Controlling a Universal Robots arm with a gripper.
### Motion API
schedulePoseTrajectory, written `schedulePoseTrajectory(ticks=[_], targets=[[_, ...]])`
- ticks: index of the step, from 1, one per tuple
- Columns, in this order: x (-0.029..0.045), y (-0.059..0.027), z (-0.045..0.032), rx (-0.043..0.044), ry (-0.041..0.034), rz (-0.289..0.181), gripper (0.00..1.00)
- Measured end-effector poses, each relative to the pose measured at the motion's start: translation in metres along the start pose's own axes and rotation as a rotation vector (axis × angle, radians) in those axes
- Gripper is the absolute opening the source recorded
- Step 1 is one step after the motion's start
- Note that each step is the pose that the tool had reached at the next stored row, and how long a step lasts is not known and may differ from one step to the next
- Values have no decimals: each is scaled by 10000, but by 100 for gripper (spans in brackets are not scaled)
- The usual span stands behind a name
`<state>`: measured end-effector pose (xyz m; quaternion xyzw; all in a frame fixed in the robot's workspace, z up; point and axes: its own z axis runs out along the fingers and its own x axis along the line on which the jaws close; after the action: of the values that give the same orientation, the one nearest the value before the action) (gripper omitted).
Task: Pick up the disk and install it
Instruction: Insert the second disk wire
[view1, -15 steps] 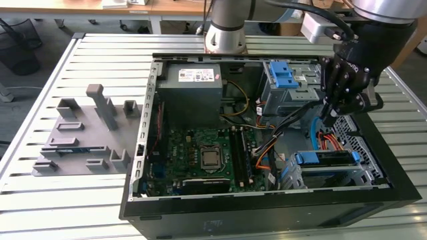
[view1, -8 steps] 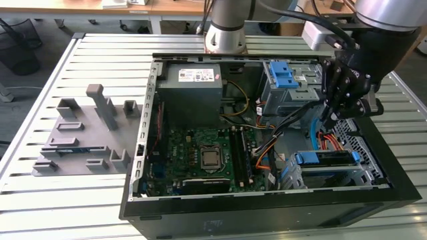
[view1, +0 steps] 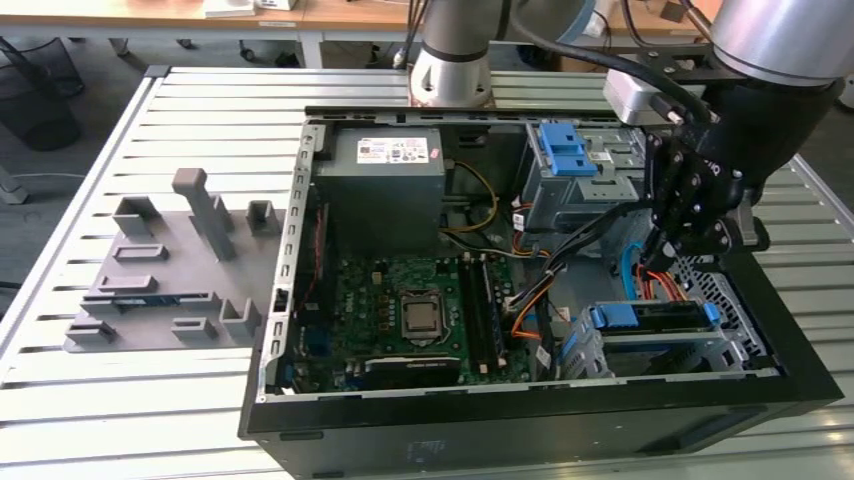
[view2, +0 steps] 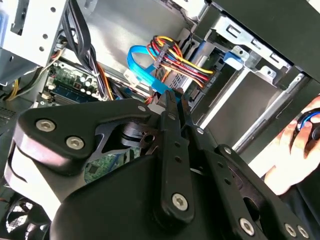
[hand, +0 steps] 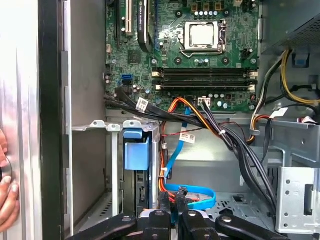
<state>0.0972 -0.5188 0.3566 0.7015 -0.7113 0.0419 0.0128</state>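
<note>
Disk (view1: 650, 318) seated in lower drive cage of open computer case (view1: 534, 420), blue carrier showing | hand (view1: 663, 262) hovers just above, fingers pinched narrow, holding a cable | blue cable (hand: 192, 196) beneath fingertips

Pretty even overhead light is seen in the exterior view, with the slatted surface (view1: 160, 420) lit bright and the inside of the computer case (view1: 534, 420) kept darker. In the second wrist view a hand (view2: 295, 150) is blown out to near white. The slatted surface is washed out by glare in the first wrist view.
</note>
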Motion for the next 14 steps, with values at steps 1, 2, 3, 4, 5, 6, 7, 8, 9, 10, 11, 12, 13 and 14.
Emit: schedulePoseTrajectory(ticks=[1,2,3,4,5,6,7,8,9,10,11,12,13,14], targets=[[0,0,0,0,0,0,16],[0,0,0,0,-3,0,16],[1,1,-1,0,-16,1,16],[2,1,1,-1,-63,4,16],[2,2,3,-3,-173,9,16],[3,1,4,-5,-333,16,16],[8,1,6,-6,-495,22,16],[15,1,8,-5,-632,27,16],[28,1,12,-2,-708,30,16],[45,2,17,0,-725,31,16],[65,3,22,4,-730,32,16],[85,3,28,9,-734,32,16],[105,4,35,15,-740,32,16],[125,5,41,21,-746,33,16]])
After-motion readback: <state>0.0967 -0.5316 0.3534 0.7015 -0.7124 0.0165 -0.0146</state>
